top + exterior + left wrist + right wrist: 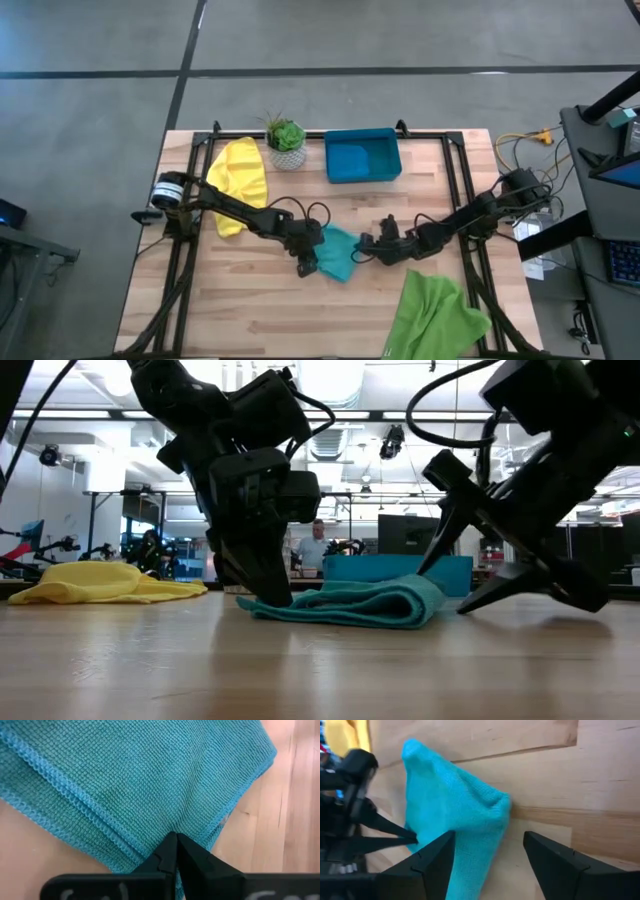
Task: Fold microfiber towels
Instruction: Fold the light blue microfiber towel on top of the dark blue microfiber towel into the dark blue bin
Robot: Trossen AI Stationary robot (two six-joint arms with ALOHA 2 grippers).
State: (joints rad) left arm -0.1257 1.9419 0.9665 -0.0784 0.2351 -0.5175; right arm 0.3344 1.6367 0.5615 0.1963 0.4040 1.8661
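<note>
High view shows you the teal towel [338, 252] folded at desk [250, 310] centre, left tool [306, 262] clenched on its edge, right tool [368, 247] released. Yellow towel [240, 182] at 10 o'clock and light green towel [432, 315] at 5 o'clock remain unfolded.

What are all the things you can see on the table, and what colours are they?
Teal towel: one, teal, folded, middle of the table between the two grippers.
Yellow towel: one, yellow, crumpled, far left part of the table.
Green towel: one, light green, near right corner, hanging over the table edge.
Tray: one, blue, far edge of the table, right of the plant.
Plant: one, green in a pale pot, far edge, between yellow towel and tray.
Table: one, light wood.
Left gripper: one, dark, shut on the teal towel's left edge.
Right gripper: one, dark, open, beside the teal towel's right edge.
</note>
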